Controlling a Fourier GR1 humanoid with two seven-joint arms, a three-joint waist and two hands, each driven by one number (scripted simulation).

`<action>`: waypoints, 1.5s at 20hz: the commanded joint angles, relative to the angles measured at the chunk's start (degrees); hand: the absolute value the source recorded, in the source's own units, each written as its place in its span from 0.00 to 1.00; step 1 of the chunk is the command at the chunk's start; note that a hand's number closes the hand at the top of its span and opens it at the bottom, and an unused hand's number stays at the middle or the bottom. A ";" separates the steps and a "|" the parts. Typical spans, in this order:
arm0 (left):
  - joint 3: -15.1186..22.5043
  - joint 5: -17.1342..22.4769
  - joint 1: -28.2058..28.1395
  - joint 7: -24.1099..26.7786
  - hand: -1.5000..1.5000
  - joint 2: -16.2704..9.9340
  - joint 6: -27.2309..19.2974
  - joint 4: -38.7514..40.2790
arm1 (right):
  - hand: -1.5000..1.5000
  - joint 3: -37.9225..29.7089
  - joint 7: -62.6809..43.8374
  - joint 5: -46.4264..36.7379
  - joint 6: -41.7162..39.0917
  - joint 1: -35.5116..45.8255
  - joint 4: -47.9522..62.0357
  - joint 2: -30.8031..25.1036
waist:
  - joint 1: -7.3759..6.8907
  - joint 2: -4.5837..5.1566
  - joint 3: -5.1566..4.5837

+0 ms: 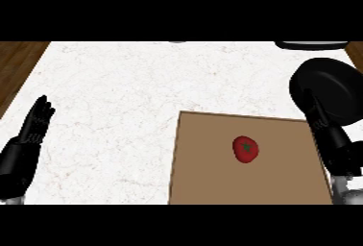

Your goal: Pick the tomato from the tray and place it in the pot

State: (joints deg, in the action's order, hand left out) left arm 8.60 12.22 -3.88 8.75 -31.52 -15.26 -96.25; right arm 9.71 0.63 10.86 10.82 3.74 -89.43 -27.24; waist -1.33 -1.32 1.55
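Observation:
A red tomato with a green stem mark lies on the brown tray, near its middle. The black pot stands at the counter's right edge, beyond the tray's far right corner. My right hand comes in over the tray's right edge, fingers straight and pointing toward the pot, partly covering its near rim; it holds nothing and sits to the right of the tomato, apart from it. My left hand rests open at the left edge, fingers up.
The white marble counter stretches left and beyond the tray. A dark wooden floor shows past its left edge. Another dark object peeks in at the top right.

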 commanded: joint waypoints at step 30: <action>0.86 -6.37 7.24 -27.53 0.50 0.64 -4.38 15.26 | 0.00 24.20 -56.77 -57.33 -17.62 5.66 -30.78 1.74 | 1.55 1.05 -1.90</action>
State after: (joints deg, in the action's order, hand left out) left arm 8.06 7.54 3.79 -19.61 -32.59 -18.41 -81.46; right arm 31.25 -45.67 -46.40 5.28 6.71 -116.57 -25.45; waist 0.92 -0.43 -0.32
